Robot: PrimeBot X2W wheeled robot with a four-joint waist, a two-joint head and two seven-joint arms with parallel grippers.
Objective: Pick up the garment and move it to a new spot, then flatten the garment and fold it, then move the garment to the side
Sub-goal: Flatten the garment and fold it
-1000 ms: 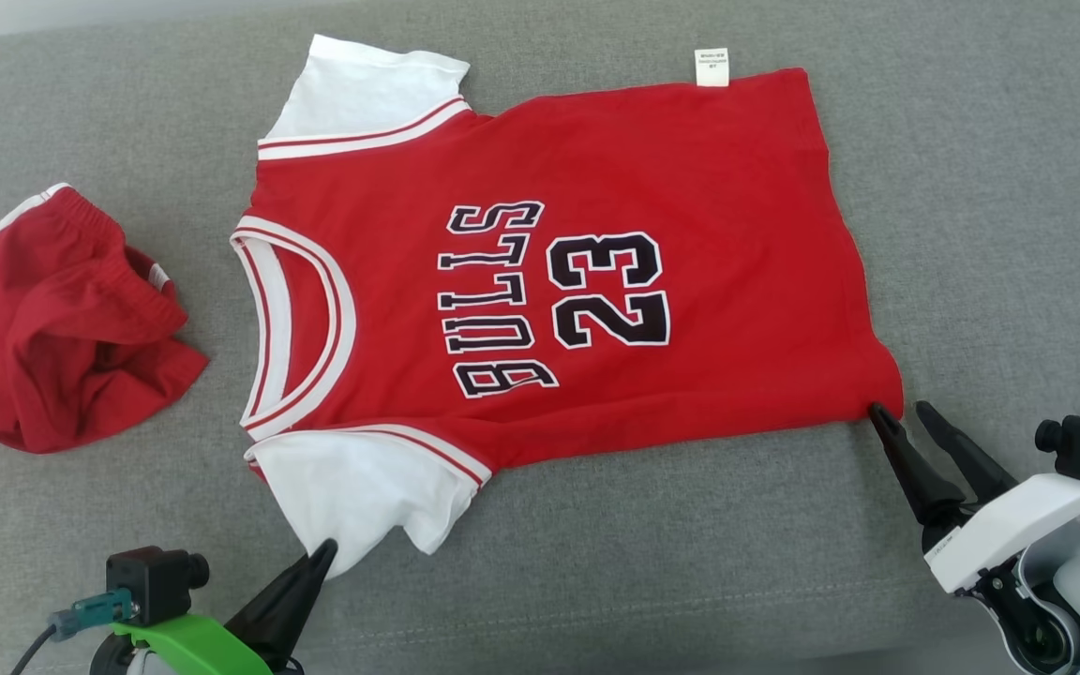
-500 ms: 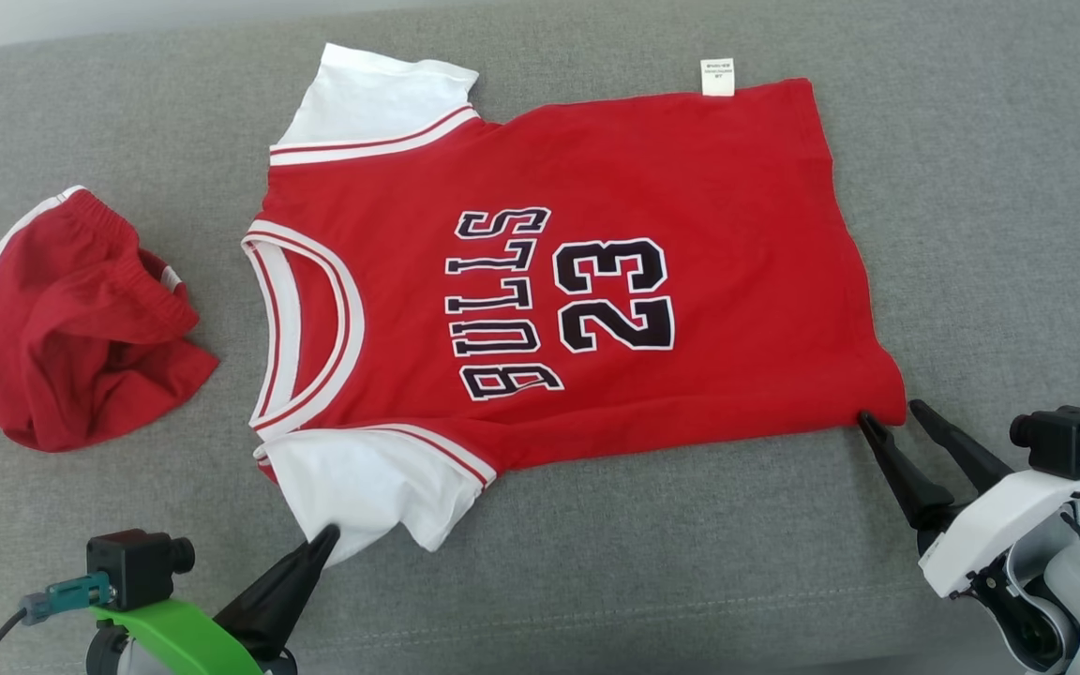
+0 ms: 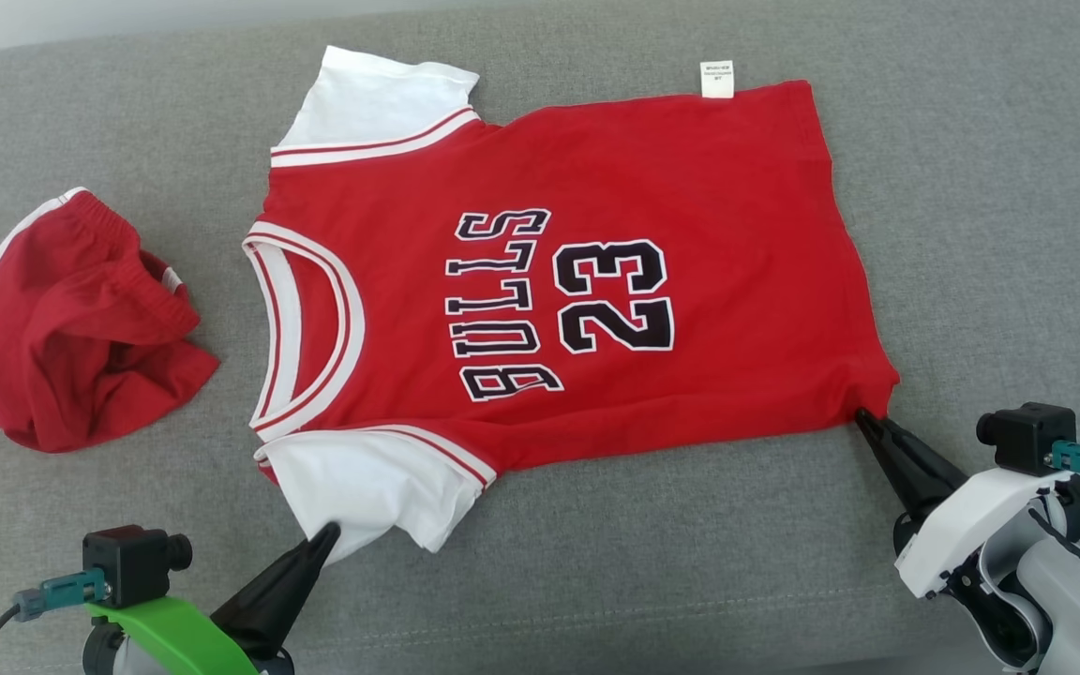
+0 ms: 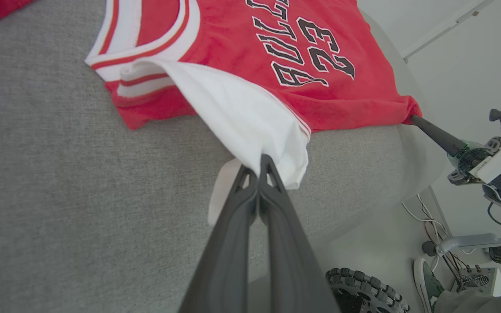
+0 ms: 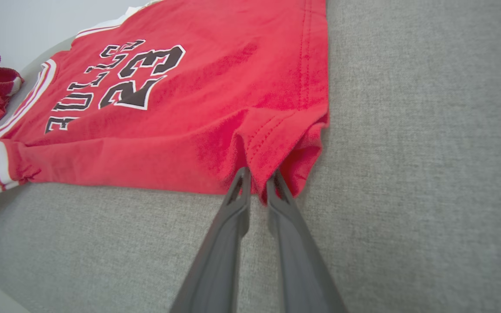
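A gray fabric-covered counter (image 3: 990,187) carries everything here. Spread flat across its middle lies the red jersey (image 3: 690,169), print side up, with black "BULLS 23" lettering, its white-banded neckline toward the robot's left and its bottom hem toward the robot's right. One white sleeve (image 3: 371,94) lies at the far edge of the jersey, and the other white sleeve (image 3: 362,483) lies at the near edge. Well apart from the jersey, at the far left of the counter, sits a crumpled pair of red shorts (image 3: 62,319) with white side stripes. The right claw (image 3: 863,417) reaches in from the lower right, and its two dark fingers are pinched narrow on the near corner of the hem, where the red cloth bunches up between the tips (image 5: 257,174). The left claw (image 3: 324,536) comes up from the lower left with its fingers pressed together on the edge of the near sleeve, the white cloth caught at the tips (image 4: 261,163). A small white label (image 3: 716,79) sticks out from the jersey's far side seam.
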